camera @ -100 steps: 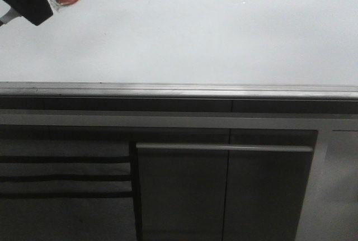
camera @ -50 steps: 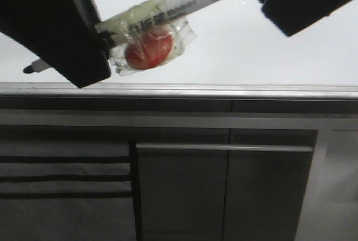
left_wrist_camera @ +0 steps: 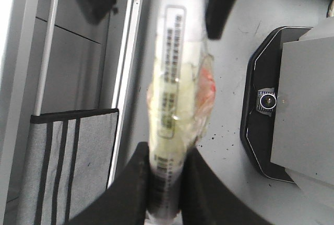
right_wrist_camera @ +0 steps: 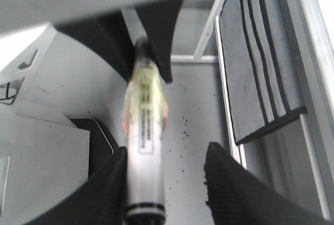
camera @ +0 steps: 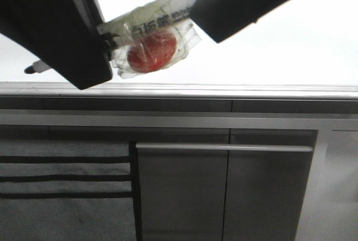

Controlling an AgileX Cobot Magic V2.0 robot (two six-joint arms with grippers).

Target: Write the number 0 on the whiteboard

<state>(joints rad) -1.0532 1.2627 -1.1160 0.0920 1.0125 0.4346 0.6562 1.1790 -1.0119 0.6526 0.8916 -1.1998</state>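
Note:
The whiteboard (camera: 279, 51) fills the upper half of the front view, glossy and blank, with a grey edge strip (camera: 224, 91) below it. No number 0 shows on it. My left gripper (camera: 103, 45) is shut on a white marker pen (camera: 145, 23) that has a red lump (camera: 152, 51) taped to it; its dark tip (camera: 29, 69) points left, just above the strip. In the left wrist view the fingers (left_wrist_camera: 133, 193) clamp the pen's barrel (left_wrist_camera: 169, 110). My right gripper (right_wrist_camera: 167, 183) is open around the pen's other end (right_wrist_camera: 145, 146), which lies against one finger (right_wrist_camera: 107, 193).
Dark grey cabinet panels (camera: 224, 196) with a long bar handle (camera: 224, 147) lie below the board. A grey cloth with black stripes (camera: 61, 185) hangs at the lower left. A black and grey base unit (left_wrist_camera: 287, 105) stands on the speckled floor.
My left gripper came down and right from the upper left corner with the pen, then held still. My right gripper moved left over the pen's far end.

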